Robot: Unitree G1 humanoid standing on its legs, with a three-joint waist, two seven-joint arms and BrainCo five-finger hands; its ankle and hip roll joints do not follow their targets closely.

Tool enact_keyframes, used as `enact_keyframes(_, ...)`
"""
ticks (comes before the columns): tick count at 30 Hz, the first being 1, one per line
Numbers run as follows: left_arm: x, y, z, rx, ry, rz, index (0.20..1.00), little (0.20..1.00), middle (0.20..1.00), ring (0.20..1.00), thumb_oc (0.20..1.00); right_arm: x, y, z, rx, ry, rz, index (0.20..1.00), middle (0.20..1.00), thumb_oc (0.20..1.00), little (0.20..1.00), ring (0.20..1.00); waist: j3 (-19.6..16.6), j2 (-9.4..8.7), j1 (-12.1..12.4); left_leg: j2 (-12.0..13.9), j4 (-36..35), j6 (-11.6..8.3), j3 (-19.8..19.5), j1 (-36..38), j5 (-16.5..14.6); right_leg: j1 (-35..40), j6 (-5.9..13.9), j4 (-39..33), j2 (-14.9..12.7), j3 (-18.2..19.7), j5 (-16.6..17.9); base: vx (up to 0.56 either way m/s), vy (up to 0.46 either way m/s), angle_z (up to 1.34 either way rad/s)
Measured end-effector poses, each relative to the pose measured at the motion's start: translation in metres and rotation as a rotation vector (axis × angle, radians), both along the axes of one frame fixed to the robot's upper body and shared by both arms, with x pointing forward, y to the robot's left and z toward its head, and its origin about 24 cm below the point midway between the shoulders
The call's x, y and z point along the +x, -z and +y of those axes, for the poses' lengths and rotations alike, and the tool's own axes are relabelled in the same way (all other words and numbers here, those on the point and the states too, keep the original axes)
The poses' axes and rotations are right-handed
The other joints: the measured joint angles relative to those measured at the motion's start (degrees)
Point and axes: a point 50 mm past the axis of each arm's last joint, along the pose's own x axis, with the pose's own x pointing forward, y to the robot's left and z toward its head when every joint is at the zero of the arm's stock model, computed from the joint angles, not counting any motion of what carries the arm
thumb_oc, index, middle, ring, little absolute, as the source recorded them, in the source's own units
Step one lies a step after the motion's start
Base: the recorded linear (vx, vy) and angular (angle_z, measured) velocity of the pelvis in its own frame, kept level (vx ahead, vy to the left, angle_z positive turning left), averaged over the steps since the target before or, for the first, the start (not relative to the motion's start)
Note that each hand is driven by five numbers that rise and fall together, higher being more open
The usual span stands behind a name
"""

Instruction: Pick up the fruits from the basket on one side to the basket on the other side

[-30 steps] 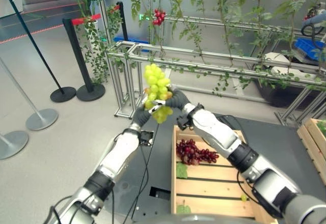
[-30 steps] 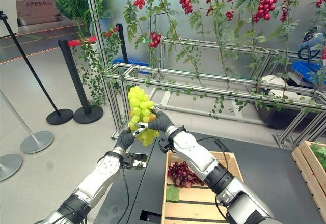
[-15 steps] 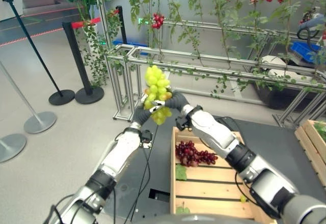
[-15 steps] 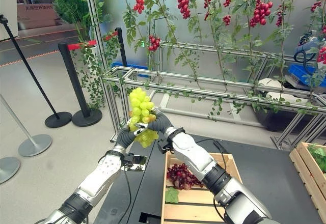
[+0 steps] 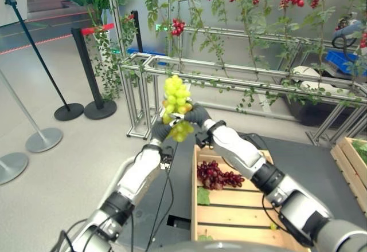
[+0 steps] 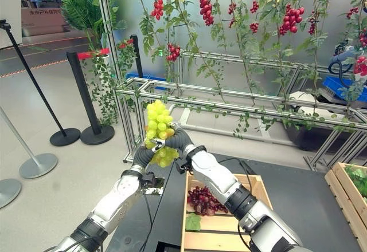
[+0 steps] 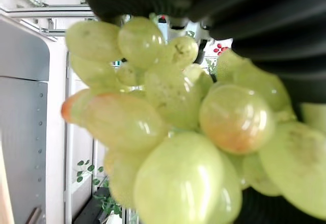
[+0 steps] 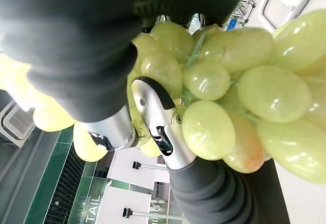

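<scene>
A bunch of green grapes [image 5: 176,100] is held up in the air between both hands, just past the far left corner of a wooden crate [image 5: 194,206]. My left hand [image 5: 160,130] curls round the bunch's lower left side. My right hand [image 5: 196,115] grips it from the right. Up close the green grapes [image 7: 173,142] press against the left hand's dark cover, and the same grapes [image 8: 219,96] sit against silver fingers [image 8: 158,122]. A bunch of red grapes [image 5: 215,174] lies in the crate with a leaf [image 5: 204,193] beside it.
The crate rests on a black mat [image 5: 178,206]. A second wooden crate [image 5: 351,160] stands at the right edge. A metal frame [image 5: 229,74] with vines and red fruit clusters runs behind. Black stanchion posts [image 5: 86,63] stand on the floor at left.
Both hands stay closed on the green bunch and have kept it in about the same place. The camera has shifted a little.
</scene>
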Motion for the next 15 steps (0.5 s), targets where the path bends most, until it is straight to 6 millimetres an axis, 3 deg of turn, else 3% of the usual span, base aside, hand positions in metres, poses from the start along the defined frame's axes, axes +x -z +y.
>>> enact_keyframes(3, -0.0002, 0.0004, -0.0005, 0.0, 0.003, 0.002, 1.0, 1.0, 1.0, 1.0, 1.0, -0.0001, 0.0014, 0.0001, -0.004, -0.001, 0.004, 0.2, 0.2, 0.2, 0.2, 0.2, 0.0, 0.07, 0.0, 0.0, 0.0, 0.13, 0.0, 0.0, -0.1, 0.0, 0.0, 0.0, 0.0, 0.0, 0.0, -0.01, 0.001, 0.0)
enact_keyframes(4, -0.0002, 0.0006, -0.0005, 0.001, 0.003, 0.002, 0.922, 0.922, 0.922, 0.922, 0.922, -0.0002, 0.0016, 0.0003, -0.004, -0.001, 0.005, 0.2, 0.2, 0.2, 0.2, 0.2, -0.1, 0.09, 0.0, 0.0, 0.0, 0.14, 0.0, 0.0, -0.1, 0.0, 0.0, 0.0, 0.0, 0.0, 0.0, 0.0, 0.0, 0.0)
enact_keyframes(5, -0.0005, 0.0005, -0.0017, -0.001, 0.01, 0.0, 0.2, 0.2, 0.2, 0.2, 0.2, 0.0003, 0.0028, -0.0005, -0.007, 0.003, 0.009, 0.2, 0.2, 0.2, 0.2, 0.2, -0.1, 0.14, 0.0, 0.0, 0.0, 0.15, 0.0, 0.0, -0.1, 0.0, 0.0, 0.0, 0.0, 0.0, 0.0, -0.03, 0.003, 0.0)
enact_keyframes(8, -0.0017, 0.0012, -0.005, -0.001, 0.029, 0.0, 0.2, 0.2, 0.2, 0.2, 0.2, 0.0019, 0.0071, -0.0029, -0.019, 0.015, 0.024, 0.228, 0.228, 0.228, 0.228, 0.228, -0.2, 0.21, 0.0, 0.0, 0.0, 0.13, 0.0, -0.1, -0.1, -0.1, 0.01, 0.0, 0.0, 0.0, 0.0, 0.0, 0.0, 0.0)
enact_keyframes(9, -0.0018, 0.0013, -0.0053, -0.002, 0.029, 0.001, 0.2, 0.2, 0.2, 0.2, 0.2, 0.0019, 0.0075, -0.0034, -0.019, 0.017, 0.025, 0.476, 0.476, 0.476, 0.476, 0.476, -0.2, 0.22, -0.1, 0.0, 0.0, 0.14, 0.0, -0.1, -0.1, 0.0, 0.0, 0.0, 0.0, 0.0, 0.0, 0.03, -0.009, -0.01)
enact_keyframes(10, -0.0018, 0.0013, -0.0053, -0.002, 0.029, 0.001, 0.2, 0.2, 0.2, 0.2, 0.2, 0.0019, 0.0075, -0.0035, -0.019, 0.018, 0.025, 0.918, 0.918, 0.918, 0.918, 0.918, -0.2, 0.24, -0.1, 0.0, 0.0, 0.13, 0.0, 0.0, -0.1, 0.0, 0.01, 0.0, 0.0, 0.0, 0.0, -0.03, 0.007, 0.0)
enact_keyframes(11, -0.0017, 0.0012, -0.0052, -0.003, 0.027, 0.001, 0.2, 0.2, 0.2, 0.2, 0.2, 0.0018, 0.0077, -0.0034, -0.019, 0.018, 0.025, 1.0, 1.0, 1.0, 1.0, 1.0, -0.2, 0.28, -0.2, 0.0, 0.0, 0.13, 0.0, 0.0, -0.1, 0.0, 0.0, 0.0, 0.0, 0.0, 0.0, 0.0, 0.0, 0.0)
enact_keyframes(15, -0.0001, -0.0001, -0.0002, -0.005, -0.011, -0.004, 0.2, 0.2, 0.2, 0.2, 0.2, -0.0016, 0.0098, -0.0007, -0.02, 0.003, 0.029, 1.0, 1.0, 1.0, 1.0, 1.0, -0.2, 0.39, -1.0, 0.0, 0.0, 0.12, 0.0, 0.0, -0.1, 0.0, 0.01, 0.0, 0.0, 0.0, 0.0, 0.01, -0.003, 0.0)
